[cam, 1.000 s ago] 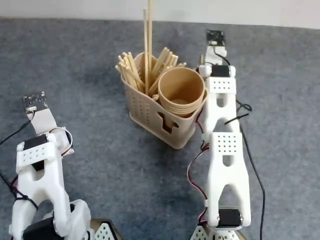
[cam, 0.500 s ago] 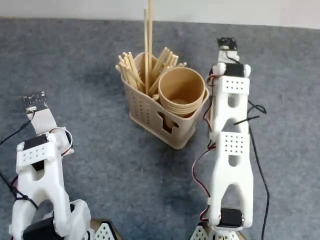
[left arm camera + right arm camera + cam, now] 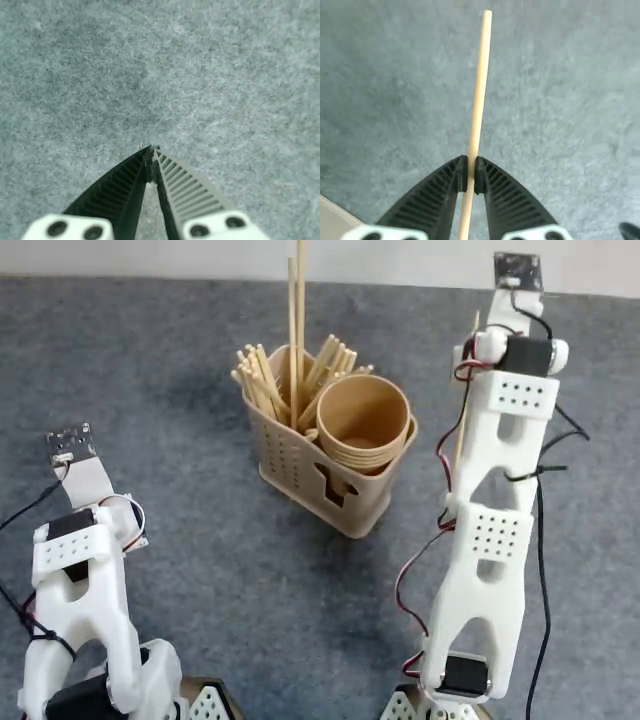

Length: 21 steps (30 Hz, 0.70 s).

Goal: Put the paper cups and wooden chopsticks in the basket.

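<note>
The beige perforated basket (image 3: 300,475) stands mid-table with stacked paper cups (image 3: 362,422) and several wooden chopsticks (image 3: 275,380) in it; two of them stick up tall. My right gripper (image 3: 471,175) is shut on one wooden chopstick (image 3: 479,85), held over grey carpet to the right of the basket. In the high view that chopstick (image 3: 462,430) runs along the left side of the right arm (image 3: 500,450). My left gripper (image 3: 151,150) is shut with nothing in it, low over the carpet at the near left, far from the basket.
Grey carpet (image 3: 180,360) covers the table. The left arm (image 3: 75,560) rests at the near left corner. A pale edge (image 3: 330,215) shows at the corner of the right wrist view. Cables (image 3: 545,540) hang along the right arm.
The right arm has swung right and back, away from the basket's side, carrying the chopstick with it. The left arm has not moved.
</note>
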Tool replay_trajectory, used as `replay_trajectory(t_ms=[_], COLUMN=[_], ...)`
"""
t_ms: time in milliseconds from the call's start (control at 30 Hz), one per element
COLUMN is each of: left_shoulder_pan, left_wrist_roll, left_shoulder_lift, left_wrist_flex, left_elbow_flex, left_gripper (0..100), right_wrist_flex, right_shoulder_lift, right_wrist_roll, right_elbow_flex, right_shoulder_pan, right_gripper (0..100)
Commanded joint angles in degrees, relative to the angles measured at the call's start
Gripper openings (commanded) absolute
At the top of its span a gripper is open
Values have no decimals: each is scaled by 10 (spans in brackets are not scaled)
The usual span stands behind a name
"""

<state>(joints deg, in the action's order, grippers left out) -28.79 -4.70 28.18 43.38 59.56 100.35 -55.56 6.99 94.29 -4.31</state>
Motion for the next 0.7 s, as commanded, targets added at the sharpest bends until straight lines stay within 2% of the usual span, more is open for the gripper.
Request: replay_trajectory(t_ms=[0,400,667], left_shoulder_pan=[0,0,0], left_wrist_roll=[-2,-2,-2], left_shoulder_lift=[17,17,17], left_wrist_flex=[-9,-9,-9], left_elbow_flex=[0,0,0], left_gripper=[7,7,7], right_wrist_flex=[8,9,8], right_shoulder_lift=[75,227,422], right_wrist_roll=[10,64,73], right_elbow_flex=[80,78,-90], right_shoulder_pan=[-3,22,93], right_gripper=[5,5,5])
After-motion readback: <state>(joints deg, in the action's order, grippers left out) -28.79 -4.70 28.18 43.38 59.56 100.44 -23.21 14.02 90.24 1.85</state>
